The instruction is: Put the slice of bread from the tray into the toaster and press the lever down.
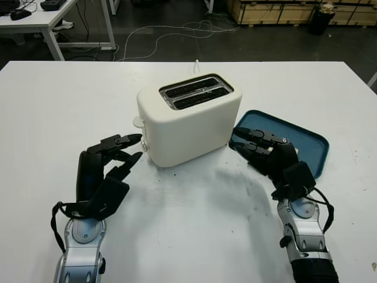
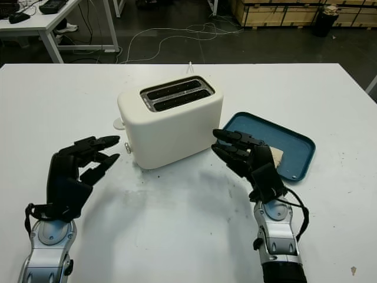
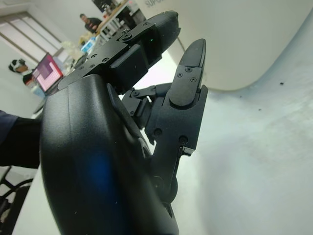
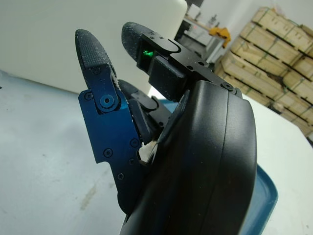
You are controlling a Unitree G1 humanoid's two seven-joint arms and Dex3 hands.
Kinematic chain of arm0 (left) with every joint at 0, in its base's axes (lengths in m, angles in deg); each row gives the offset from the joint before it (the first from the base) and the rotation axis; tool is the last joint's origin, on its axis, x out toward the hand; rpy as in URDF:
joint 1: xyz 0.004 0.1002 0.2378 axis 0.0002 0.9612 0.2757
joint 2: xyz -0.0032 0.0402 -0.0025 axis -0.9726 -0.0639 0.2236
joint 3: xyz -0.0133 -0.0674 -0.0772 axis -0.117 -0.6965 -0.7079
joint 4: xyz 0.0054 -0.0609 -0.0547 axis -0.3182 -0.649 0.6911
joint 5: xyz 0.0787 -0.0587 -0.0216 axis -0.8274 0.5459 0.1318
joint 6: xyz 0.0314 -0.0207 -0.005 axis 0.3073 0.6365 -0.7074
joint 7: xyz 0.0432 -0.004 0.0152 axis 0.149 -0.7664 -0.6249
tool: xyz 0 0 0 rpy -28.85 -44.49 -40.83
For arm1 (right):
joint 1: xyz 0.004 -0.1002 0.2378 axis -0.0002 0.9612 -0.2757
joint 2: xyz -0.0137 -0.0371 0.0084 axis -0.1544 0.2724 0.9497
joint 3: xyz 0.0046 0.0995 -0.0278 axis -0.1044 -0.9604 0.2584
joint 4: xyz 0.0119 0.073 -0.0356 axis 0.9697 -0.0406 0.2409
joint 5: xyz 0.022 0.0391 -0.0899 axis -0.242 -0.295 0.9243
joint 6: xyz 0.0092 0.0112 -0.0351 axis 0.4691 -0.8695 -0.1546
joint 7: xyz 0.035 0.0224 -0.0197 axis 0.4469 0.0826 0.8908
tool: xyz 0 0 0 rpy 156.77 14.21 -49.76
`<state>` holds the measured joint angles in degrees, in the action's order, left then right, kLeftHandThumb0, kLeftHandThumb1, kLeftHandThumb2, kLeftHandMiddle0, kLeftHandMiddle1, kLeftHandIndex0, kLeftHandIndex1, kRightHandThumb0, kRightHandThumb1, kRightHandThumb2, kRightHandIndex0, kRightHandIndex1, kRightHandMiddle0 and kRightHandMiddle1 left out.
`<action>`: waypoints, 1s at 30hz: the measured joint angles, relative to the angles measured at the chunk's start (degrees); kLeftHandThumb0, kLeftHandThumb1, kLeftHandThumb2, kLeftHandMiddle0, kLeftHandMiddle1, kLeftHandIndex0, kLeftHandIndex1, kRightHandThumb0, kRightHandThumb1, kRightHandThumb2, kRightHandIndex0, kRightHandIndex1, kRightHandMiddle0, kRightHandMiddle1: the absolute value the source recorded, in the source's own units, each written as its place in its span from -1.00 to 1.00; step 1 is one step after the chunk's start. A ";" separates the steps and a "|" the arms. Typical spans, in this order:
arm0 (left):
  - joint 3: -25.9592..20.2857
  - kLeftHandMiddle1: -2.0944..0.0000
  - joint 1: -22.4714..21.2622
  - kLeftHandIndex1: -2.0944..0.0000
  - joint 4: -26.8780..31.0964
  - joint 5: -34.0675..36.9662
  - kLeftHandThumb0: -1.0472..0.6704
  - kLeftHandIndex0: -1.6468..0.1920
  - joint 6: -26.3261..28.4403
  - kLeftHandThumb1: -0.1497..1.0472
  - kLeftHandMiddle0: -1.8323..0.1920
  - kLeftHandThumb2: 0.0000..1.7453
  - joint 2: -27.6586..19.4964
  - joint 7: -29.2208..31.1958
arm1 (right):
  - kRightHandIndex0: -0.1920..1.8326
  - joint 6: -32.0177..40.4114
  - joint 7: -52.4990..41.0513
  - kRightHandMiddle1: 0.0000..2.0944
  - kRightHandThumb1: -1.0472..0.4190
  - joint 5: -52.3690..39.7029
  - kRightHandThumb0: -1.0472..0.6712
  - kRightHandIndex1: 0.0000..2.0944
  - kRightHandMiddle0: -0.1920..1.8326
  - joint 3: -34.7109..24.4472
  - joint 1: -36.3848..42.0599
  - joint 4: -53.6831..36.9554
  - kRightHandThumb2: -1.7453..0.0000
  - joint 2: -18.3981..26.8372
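Bread slice lies in blue tray, just right of toaster, partly behind right hand, which is open w/ nothing held. Left hand open, empty, just left of toaster nr lever. Bread prob light, soft, crumbly: pinch gently by opposite edges.

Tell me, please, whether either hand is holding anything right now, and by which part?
Nothing is held: the left hand and right hand are open beside the toaster.
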<state>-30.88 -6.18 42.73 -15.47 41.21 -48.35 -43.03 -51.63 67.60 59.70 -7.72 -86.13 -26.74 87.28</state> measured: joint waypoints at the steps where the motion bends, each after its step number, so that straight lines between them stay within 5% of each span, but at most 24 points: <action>1: 0.00 -0.28 0.00 0.80 0.00 0.06 -0.06 -0.25 0.00 0.79 0.21 -0.91 0.00 0.00 | 0.12 0.00 0.00 -1.00 -0.66 0.00 -0.44 -0.73 0.19 0.00 0.00 0.00 1.00 0.00; 12: 0.05 -0.28 0.00 0.74 0.00 0.05 -0.08 -0.22 0.16 0.79 0.21 -0.91 0.03 0.01 | 0.12 -0.26 -1.04 -1.00 -0.66 -0.28 -0.45 -0.73 0.18 0.03 0.03 0.00 1.00 0.02; 16: 0.07 -0.27 0.00 0.72 0.00 -0.01 -0.09 -0.21 0.16 0.79 0.21 -0.90 0.01 0.01 | 0.10 -6.05 -3.55 -1.00 -0.68 -0.43 -0.46 -0.74 0.13 -0.20 0.80 -0.58 0.99 1.05; 23: 0.04 -0.26 -0.02 0.70 -0.04 0.01 -0.06 -0.18 0.12 0.79 0.21 -0.90 -0.06 0.01 | -0.01 -21.09 -1.30 -1.00 -0.69 7.35 -0.45 -0.81 0.01 -5.62 3.88 -4.09 1.00 9.58; 30: 0.01 -0.25 -0.23 0.65 -0.08 0.02 -0.06 -0.17 0.11 0.79 0.21 -0.91 -0.23 0.01 | -0.10 -27.08 3.71 -1.00 -0.64 17.55 -0.47 -0.89 -0.09 -9.44 3.85 1.19 1.00 18.74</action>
<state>-30.87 -6.41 42.65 -15.45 41.31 -48.59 -43.01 -78.70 71.31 77.24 -17.16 -82.28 -25.55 106.02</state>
